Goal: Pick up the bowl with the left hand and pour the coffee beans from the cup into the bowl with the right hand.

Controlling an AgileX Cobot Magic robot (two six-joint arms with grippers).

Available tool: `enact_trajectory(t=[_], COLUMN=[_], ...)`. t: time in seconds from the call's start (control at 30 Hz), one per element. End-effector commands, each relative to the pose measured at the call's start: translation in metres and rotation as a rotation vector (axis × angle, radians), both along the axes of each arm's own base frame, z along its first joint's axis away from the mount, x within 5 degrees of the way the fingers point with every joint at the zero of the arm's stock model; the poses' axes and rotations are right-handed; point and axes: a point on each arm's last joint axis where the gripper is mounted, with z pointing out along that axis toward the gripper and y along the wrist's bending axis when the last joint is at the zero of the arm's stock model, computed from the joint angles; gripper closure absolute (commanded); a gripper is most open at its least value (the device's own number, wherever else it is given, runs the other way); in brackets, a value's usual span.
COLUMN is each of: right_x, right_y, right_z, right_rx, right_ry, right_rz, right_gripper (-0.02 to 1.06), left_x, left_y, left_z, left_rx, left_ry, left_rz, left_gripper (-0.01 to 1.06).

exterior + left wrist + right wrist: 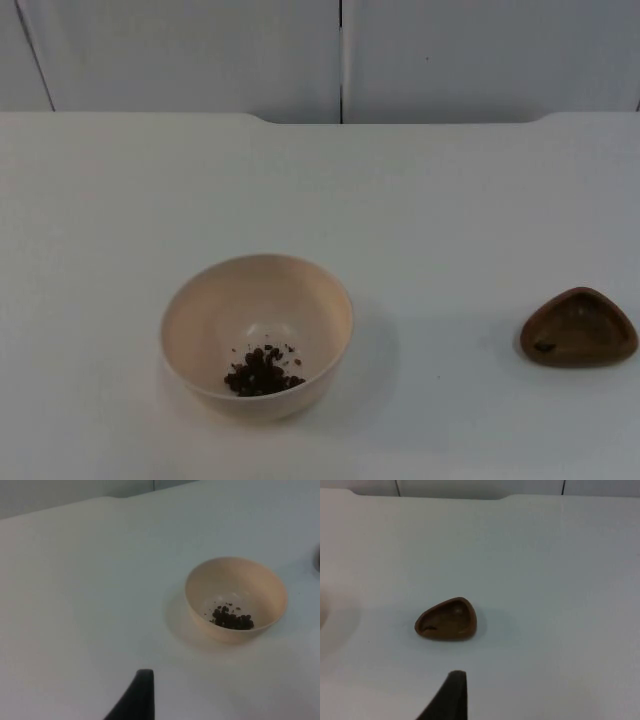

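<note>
From my seat, the left gripper (137,700) hangs above the white table (450,220), and I see one black fingertip of it in the left wrist view, so I cannot tell whether its fingers are apart or together. The cream bowl (257,333) stands upright on the table ahead of that fingertip and off to one side, well apart from it, with a small heap of dark coffee beans (262,372) lying against its inner wall near the bottom. The right gripper (451,697) also hangs over the table, again with one fingertip in its wrist view, and I cannot tell its state either. Ahead of it, apart from the fingertip, sits the brown wooden cup (447,619), a shallow rounded-triangle dish resting flat on the table. From above, the cup is well apart from the bowl, toward the right arm's side. The grey partition wall (200,50) closes the table's far edge.
</note>
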Motion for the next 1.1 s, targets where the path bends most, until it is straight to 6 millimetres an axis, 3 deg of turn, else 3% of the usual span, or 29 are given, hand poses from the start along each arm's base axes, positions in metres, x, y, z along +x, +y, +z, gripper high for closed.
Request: enact_trajectory(t=[0.0,0.47,1.07], right_x=[-0.0002,-0.0002,-0.0001], right_y=[0.0000,0.0000,-0.0002], right_z=[0.0004,0.0004,0.0004], right_rx=[0.003,0.003,0.001], right_ry=[-0.010,-0.010,-0.010], right_rz=[-0.012,-0.012,-0.013], right_gripper=[-0.01,-0.01,-0.01], left_x=[-0.0003,-0.0003,-0.0003], left_y=[-0.0007,-0.0008,-0.0022], left_z=[-0.0009,-0.0009,-0.0009], left_rx=[-0.007,-0.007,-0.007], left_ry=[0.000,0.000,0.000], left_rz=[-0.003,0.008,0.277], left_gripper=[0.00,0.00,0.00])
